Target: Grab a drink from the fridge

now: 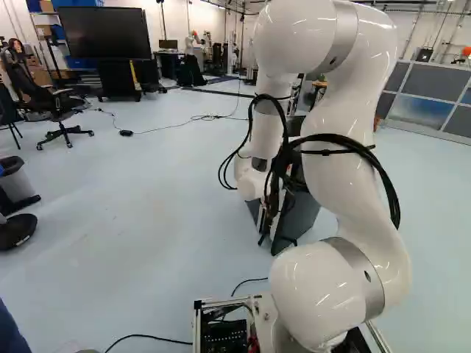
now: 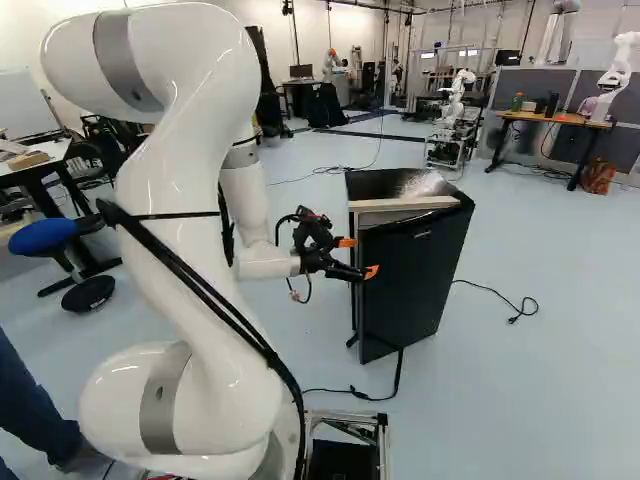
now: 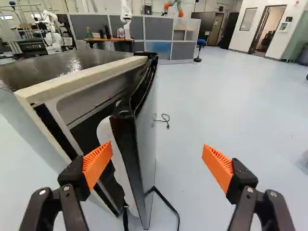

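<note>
In the right base view my gripper (image 2: 358, 257) reaches to the front of the small black fridge (image 2: 415, 275), at its door side. From the wrist, the gripper (image 3: 155, 155) stands wide open. The fridge door (image 3: 145, 139) is ajar, with its free edge between the spread fingers but close to one of them. That finger's orange pad (image 3: 97, 161) overlaps the white inner side of the door; whether it touches is unclear. The other pad (image 3: 218, 166) stands well off the door's outer face. A dark strip of the interior shows through the gap; no drink can be made out there.
A black cable (image 2: 515, 305) lies on the floor beyond the fridge, and another (image 2: 370, 395) runs along its foot. A blue stool (image 2: 45, 236) and a person's leg (image 2: 35, 400) are beside the arm. Another robot (image 2: 455, 110) and an orange-topped table (image 2: 560, 118) stand farther back.
</note>
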